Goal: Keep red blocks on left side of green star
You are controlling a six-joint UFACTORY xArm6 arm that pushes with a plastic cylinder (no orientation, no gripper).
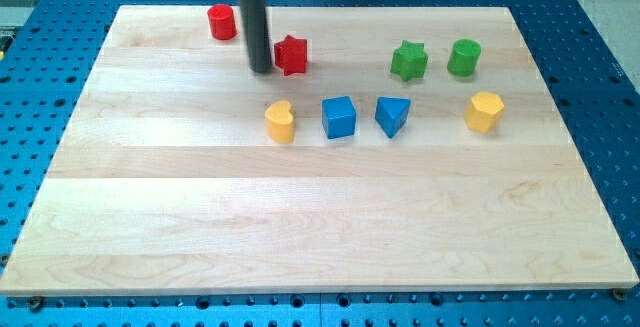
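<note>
1. My tip (260,69) stands on the wooden board (300,227) near the view's top, just beside the red star (291,55) on that block's left; whether the two touch cannot be told.
2. The arm ends in a plain dark rod, so there is no pincer to be wide, narrow or holding anything.
3. The red cylinder (221,22) sits close to the board's top edge, up and to the view's left of the rod and apart from it.
4. The green star (408,60) lies well to the view's right of both red blocks, with bare wood between it and the red star.
5. The green cylinder (464,57) stands just beside the green star, on its right.
6. A lower row runs across the board: a yellow rounded block (280,122), a blue cube (339,117), a blue triangular block (392,116) and a yellow hexagonal block (484,111) farthest right.
7. The yellow rounded block sits below the rod and the red star, apart from both.
8. A blue perforated table (600,57) surrounds the board.
</note>
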